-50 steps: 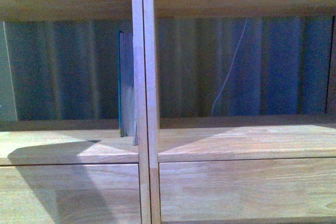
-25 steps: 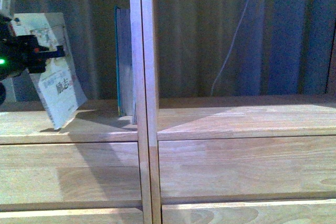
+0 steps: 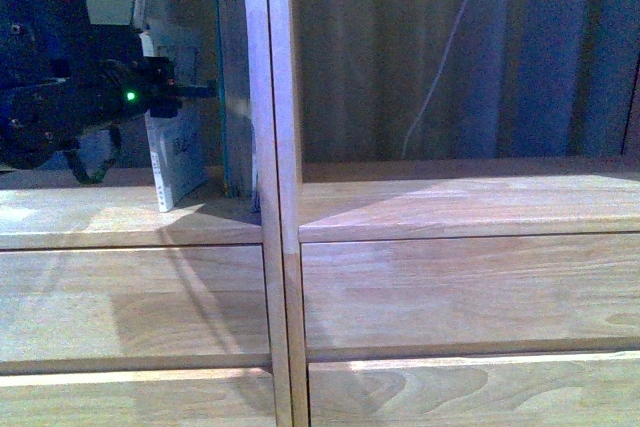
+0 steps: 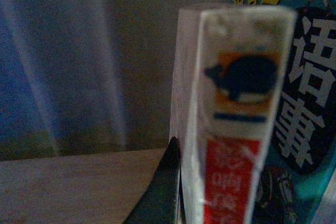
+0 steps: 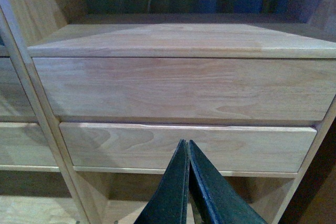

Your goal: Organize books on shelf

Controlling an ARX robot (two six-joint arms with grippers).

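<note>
Your left tool [image 3: 185, 92] clamps the paperback [image 3: 178, 162] upright, spine outward, beside the teal book [image 3: 232, 97]; your right tool [image 5: 185, 153] is closed, empty.

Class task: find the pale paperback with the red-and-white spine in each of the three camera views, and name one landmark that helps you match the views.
Front view: the pale paperback stands at the left, held in the left gripper, beside the teal book.
Left wrist view: its spine fills the centre, with the teal book's cover right behind.
Right wrist view: not in it; only drawer fronts and the right gripper.
Shared landmark: the teal book.
</note>
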